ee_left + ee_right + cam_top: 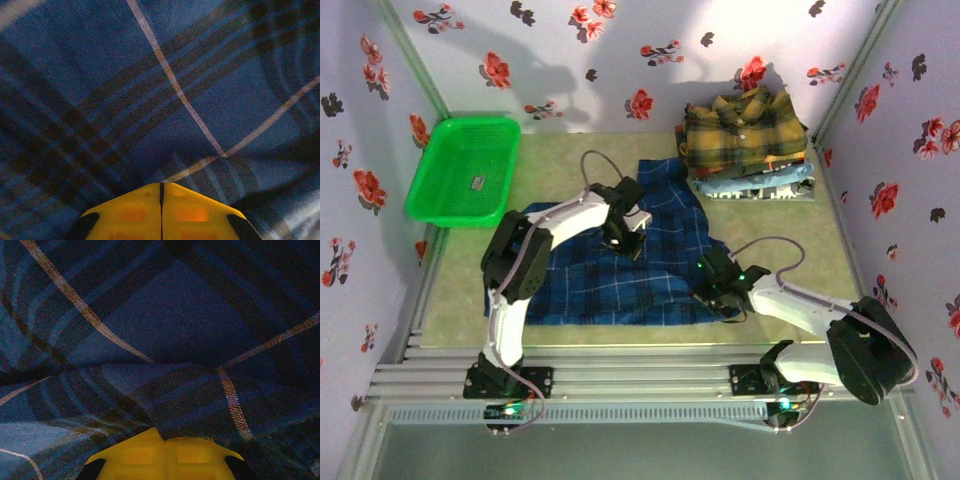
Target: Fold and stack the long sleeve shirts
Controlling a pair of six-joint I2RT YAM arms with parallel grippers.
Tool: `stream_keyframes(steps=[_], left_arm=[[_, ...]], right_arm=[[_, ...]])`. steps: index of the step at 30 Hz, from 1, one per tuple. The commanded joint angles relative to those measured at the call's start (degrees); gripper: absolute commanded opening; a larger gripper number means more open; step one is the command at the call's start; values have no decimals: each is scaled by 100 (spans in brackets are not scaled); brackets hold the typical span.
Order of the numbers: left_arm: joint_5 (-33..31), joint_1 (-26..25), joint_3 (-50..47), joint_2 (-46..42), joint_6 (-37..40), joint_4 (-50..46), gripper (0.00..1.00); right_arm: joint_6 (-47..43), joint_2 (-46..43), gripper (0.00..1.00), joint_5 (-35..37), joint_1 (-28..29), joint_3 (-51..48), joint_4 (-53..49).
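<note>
The dark blue plaid shirt (610,275) with thin white lines lies spread across the middle of the table. My left gripper (626,237) is down on its upper middle. In the left wrist view its yellow fingers (135,212) are pressed together at the tips (161,185), with the cloth (150,100) creased right at them. My right gripper (716,287) sits at the shirt's right edge; its jaws (164,437) are shut, and folds of the plaid (175,325) gather into them. A folded mustard-yellow plaid shirt (745,125) tops a stack at the back right, with light blue shirts (760,185) under it.
A green plastic basket (465,170) stands at the back left. Flowered walls close in the table on three sides. Bare tan tabletop (790,230) shows between the shirt and the stack, and a metal rail runs along the near edge (640,375).
</note>
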Motion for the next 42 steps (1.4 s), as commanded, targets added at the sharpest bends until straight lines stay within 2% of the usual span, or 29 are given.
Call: stream_keyframes(steps=[1, 5, 7, 9, 11, 12, 14, 28, 34, 37, 42], left_arm=[[-201, 54, 23, -346, -62, 269, 6], [-147, 54, 87, -263, -78, 298, 6], [161, 57, 57, -260, -10, 371, 9], [477, 47, 67, -225, 142, 383, 34], [656, 49, 138, -154, 259, 313, 49], [697, 49, 221, -79, 325, 222, 54], [735, 34, 378, 80, 421, 36, 57], [485, -153, 815, 815, 829, -478, 52], [789, -180, 702, 832, 833, -437, 34], [840, -171, 682, 846, 859, -462, 19], [821, -158, 729, 854, 800, -446, 9]], right_arm=[[70, -110, 0, 243, -20, -116, -209], [104, -234, 0, 224, -23, -180, -210], [100, -265, 0, 224, -26, -185, -228], [73, -241, 0, 192, -23, -185, -205], [50, -200, 0, 163, -22, -173, -201], [47, -195, 0, 142, -18, -175, -202], [25, -182, 0, 119, -19, -175, -194], [-66, -269, 0, 102, -23, -178, -357], [-85, -264, 0, 102, -18, -167, -374], [-96, -280, 0, 103, -18, -167, -385], [-104, -342, 0, 119, -19, -171, -463]])
